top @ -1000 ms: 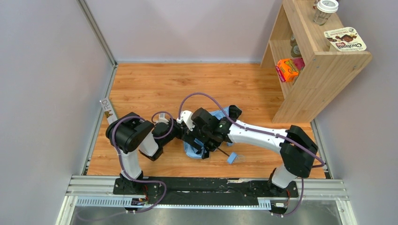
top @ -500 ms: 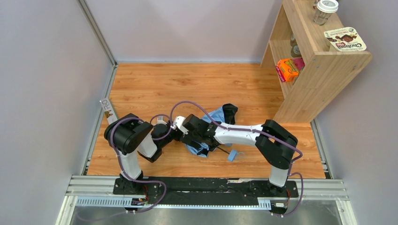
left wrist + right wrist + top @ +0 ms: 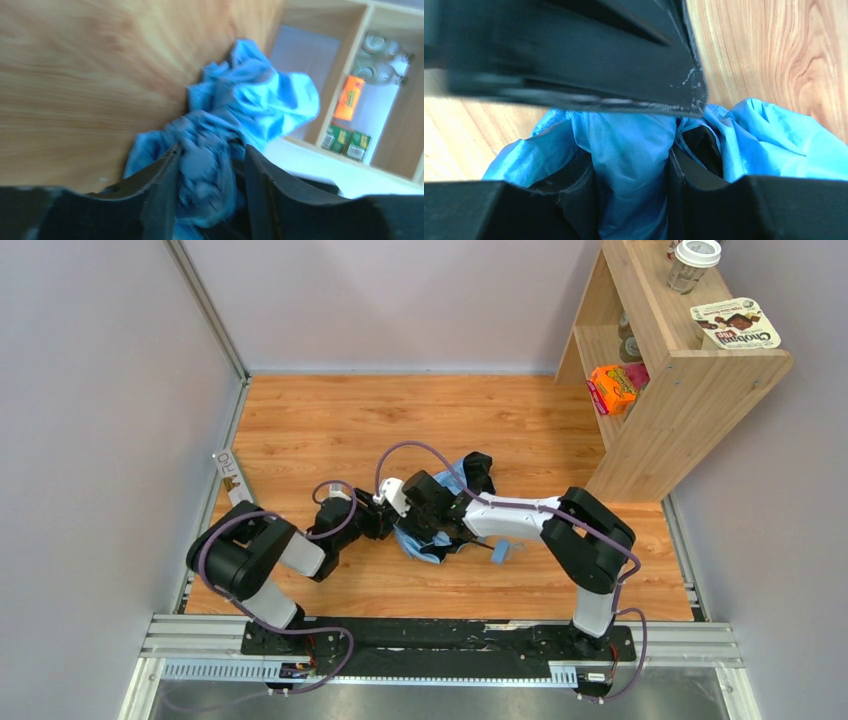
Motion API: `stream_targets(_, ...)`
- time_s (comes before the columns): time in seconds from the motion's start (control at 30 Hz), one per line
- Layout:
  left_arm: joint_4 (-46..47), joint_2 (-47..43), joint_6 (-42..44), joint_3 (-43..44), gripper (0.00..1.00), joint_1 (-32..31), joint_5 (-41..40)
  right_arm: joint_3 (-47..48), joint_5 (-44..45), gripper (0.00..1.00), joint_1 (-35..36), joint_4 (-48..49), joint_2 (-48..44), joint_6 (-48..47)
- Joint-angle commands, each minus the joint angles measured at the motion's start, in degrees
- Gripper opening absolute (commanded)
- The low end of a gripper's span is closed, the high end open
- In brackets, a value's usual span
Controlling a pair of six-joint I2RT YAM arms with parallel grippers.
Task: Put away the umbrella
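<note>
The umbrella (image 3: 432, 543) lies crumpled on the wooden floor, a heap of sky-blue fabric with its small blue handle (image 3: 500, 552) sticking out to the right. My right gripper (image 3: 420, 527) comes in from the right and is shut on a fold of canopy (image 3: 631, 150) that fills the gap between its fingers (image 3: 629, 157). My left gripper (image 3: 383, 524) meets the heap from the left. Its jaws (image 3: 211, 150) stand apart around a bunched wad of the umbrella (image 3: 205, 170), with a dark gap beside the right finger (image 3: 260, 185). The view is blurred.
A wooden shelf unit (image 3: 690, 400) stands at the back right, with an orange box (image 3: 612, 388) inside and a snack box (image 3: 737, 325) and a cup (image 3: 693, 265) on top. Grey walls close the left and back. A small tag (image 3: 230, 475) lies by the left wall.
My right gripper has closed onto the canopy fabric. My left gripper's jaws have widened and it has stayed roughly in place. The umbrella's handle has shifted slightly.
</note>
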Motion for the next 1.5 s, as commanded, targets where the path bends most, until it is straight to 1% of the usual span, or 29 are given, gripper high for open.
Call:
stream_targets(0.0,-3.0,-10.8,7.0,1.3,0.66,4.0,10.6,-2.9,-7.9,0.0,-5.9,-4.8,3.3,2.2)
stream_targets(0.07,-9.0,-15.4,9.3,1.2,0.71,6.1,11.4,-3.5,-12.8,0.0,-7.4,-4.2,2.5,3.4)
stream_targets(0.1,-10.6,-18.8,11.5,1.1,0.72,7.7,11.7,-3.9,-15.6,0.0,-8.2,-3.8,2.1,4.1)
stream_targets(0.13,-14.6,-20.4,12.6,1.1,0.72,8.2,12.0,-4.2,-18.1,0.0,-8.9,-3.1,1.8,4.9)
stream_targets(0.17,-16.4,-24.4,14.9,0.7,0.72,9.2,11.7,-4.4,-20.3,0.0,-9.7,-2.8,1.6,5.6)
stream_targets(0.2,-19.7,-26.3,15.8,0.2,0.72,9.5,11.0,-4.2,-23.1,0.0,-10.4,-3.0,1.7,6.6)
stream_targets(0.23,-21.7,-30.4,18.4,0.1,0.72,9.9,10.6,-3.6,-25.4,0.0,-11.2,-3.3,2.1,7.5)
stream_targets(0.27,-25.8,-34.5,20.2,0.5,0.73,9.9,10.2,-3.2,-28.0,0.0,-12.0,-3.6,2.4,8.5)
stream_targets(0.3,-32.6,-36.1,23.3,1.1,0.73,9.9,10.3,-2.9,-30.1,0.0,-12.6,-3.7,2.4,9.9)
stream_targets(0.33,-35.4,-39.1,24.7,1.9,0.75,9.8,10.6,-2.8,-31.6,0.0,-13.5,-3.3,2.6,11.9)
stream_targets(0.37,-36.7,-40.2,25.4,1.8,0.75,9.8,10.9,-2.7,-33.3,0.0,-14.4,-3.2,3.0,13.8)
stream_targets(0.4,-36.5,-42.7,25.1,0.3,0.75,9.8,11.7,-2.5,-35.0,0.0,-15.2,-2.8,3.3,15.5)
stream_targets(0.43,-36.5,-44.1,23.0,-1.7,0.75,9.7,11.8,-2.4,-36.8,0.0,-16.0,-2.2,3.7,16.1)
stream_targets(0.47,-36.5,-45.9,20.4,-2.5,0.75,9.6,11.8,-2.4,-37.8,0.0,-16.5,-1.3,3.9,19.1)
stream_targets(0.53,-36.7,-48.0,17.4,-4.6,0.75,8.2,11.3,-2.5,-39.9,0.0,-17.7,1.1,4.5,22.2)
stream_targets(0.63,-36.9,-47.9,13.7,-5.4,0.78,4.2,9.3,-2.9,-43.5,0.0,-20.0,6.6,5.3,28.3)
stream_targets(0.7,-34.8,-45.6,11.5,-5.3,0.8,2.2,7.9,-3.0,-45.4,0.0,-21.0,10.0,5.6,31.4)
stream_targets(0.77,-32.6,-42.6,10.5,-4.6,0.8,1.0,6.8,-1.9,-45.8,0.0,-21.0,10.1,6.1,32.5)
stream_targets(0.83,-27.4,-39.1,9.9,-4.7,0.8,0.9,5.6,-1.4,-46.6,0.0,-21.0,10.2,6.5,32.7)
stream_targets(0.87,-23.0,-37.9,9.7,-5.2,0.8,0.8,4.9,-1.6,-46.8,0.0,-21.0,10.8,6.3,32.9)
stream_targets(0.97,-18.2,-32.4,7.8,-4.6,0.8,0.7,1.3,-1.8,-47.4,0.0,-21.0,10.7,6.4,32.7)
stream_targets(1.0,-16.5,-30.9,7.2,-3.7,0.8,0.7,1.4,-2.0,-47.3,0.0,-21.1,10.8,6.3,32.6)
stream_targets(1.07,-12.3,-24.4,5.5,-2.4,0.8,0.6,2.1,-1.9,-47.5,0.0,-21.1,10.4,6.0,32.2)
stream_targets(1.13,-9.4,-19.8,4.0,-1.0,0.8,0.1,2.3,-1.7,-47.6,0.0,-21.0,10.1,6.0,32.1)
stream_targets(1.17,-6.3,-18.4,3.1,-0.7,0.8,-0.2,2.3,-1.6,-47.6,0.0,-21.0,9.9,6.0,32.0)
stream_targets(1.2,-3.9,-15.1,2.1,-0.7,0.8,-0.3,2.2,-1.4,-47.5,0.0,-21.0,9.4,5.9,31.6)
stream_targets(1.3,7.3,-8.9,0.7,-0.2,0.8,-0.3,2.2,-1.1,-47.5,0.0,-20.8,7.9,5.7,30.2)
stream_targets(1.37,12.6,-4.1,-0.1,1.2,0.8,-0.5,2.7,-1.1,-48.3,0.0,-20.6,7.4,5.6,29.3)
stream_targets(1.47,15.2,2.2,-0.6,3.2,0.8,-0.6,2.6,-1.3,-49.3,0.0,-20.0,6.5,5.1,27.0)
